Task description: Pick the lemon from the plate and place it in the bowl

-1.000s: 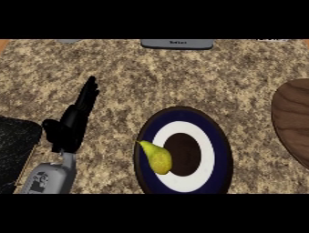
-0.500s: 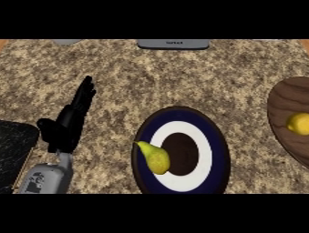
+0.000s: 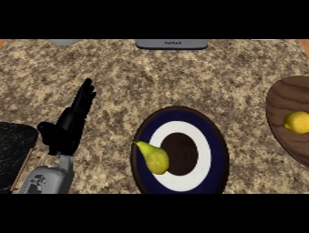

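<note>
The yellow lemon [image 3: 298, 122] lies on a brown wooden plate [image 3: 288, 100] at the right edge, partly cut off by the view. A dark blue and white bowl [image 3: 213, 150] sits at the lower middle, with a yellow pear [image 3: 154, 157] leaning on its left inner side. My left hand [image 3: 69, 125] is over the counter left of the bowl, fingers straight and pointing away, holding nothing. It is far from the lemon. My right hand does not show.
A black textured mat [image 3: 2, 152] lies at the lower left beside my left forearm. A grey appliance edge [image 3: 172, 44] and another grey object [image 3: 64, 42] sit at the far rim. Speckled stone counter [image 3: 183, 77] spans the middle.
The lemon, cut off by the right edge a second ago, now shows whole a little further left on the plate. My left hand has not moved.
</note>
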Motion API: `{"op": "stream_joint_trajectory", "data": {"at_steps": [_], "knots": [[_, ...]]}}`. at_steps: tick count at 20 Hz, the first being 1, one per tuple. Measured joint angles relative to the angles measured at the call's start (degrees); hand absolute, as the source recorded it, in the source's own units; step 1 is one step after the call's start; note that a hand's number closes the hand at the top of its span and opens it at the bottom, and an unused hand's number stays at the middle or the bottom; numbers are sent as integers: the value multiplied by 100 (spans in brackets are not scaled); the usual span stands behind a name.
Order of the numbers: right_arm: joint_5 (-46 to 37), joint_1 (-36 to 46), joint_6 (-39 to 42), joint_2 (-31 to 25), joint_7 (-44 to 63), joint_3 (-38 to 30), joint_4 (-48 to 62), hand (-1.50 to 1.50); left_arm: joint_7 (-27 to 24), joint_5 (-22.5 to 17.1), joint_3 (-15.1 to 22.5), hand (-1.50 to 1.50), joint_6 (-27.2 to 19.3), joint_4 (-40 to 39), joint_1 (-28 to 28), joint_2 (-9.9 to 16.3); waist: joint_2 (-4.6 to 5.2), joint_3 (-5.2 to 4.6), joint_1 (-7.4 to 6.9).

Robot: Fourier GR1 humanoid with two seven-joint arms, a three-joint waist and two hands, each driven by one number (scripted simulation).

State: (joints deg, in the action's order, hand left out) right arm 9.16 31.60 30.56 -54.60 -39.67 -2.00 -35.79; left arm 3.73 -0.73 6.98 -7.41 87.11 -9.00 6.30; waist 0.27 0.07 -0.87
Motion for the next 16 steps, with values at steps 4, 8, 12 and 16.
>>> {"op": "stream_joint_trajectory", "data": {"at_steps": [4, 8, 12, 16], "knots": [[271, 40, 428, -220, 246, -137, 371, -150, 13, 7, -20, 0, 29, 34, -1, 32, 20, 9, -33], [454, -70, 730, -409, 376, -185, 467, -150, 39, -8, -57, 0, 22, -25, -93, 7, 31, 18, -12], [597, -232, 894, -484, 451, -181, 401, -150, 75, 9, -45, 0, 13, 14, -101, -6, 26, 25, -5], [668, -453, 941, -567, 410, -150, 273, -150, 37, -6, -61, 0, 29, 24, -30, -2, 28, 33, 3]]}}
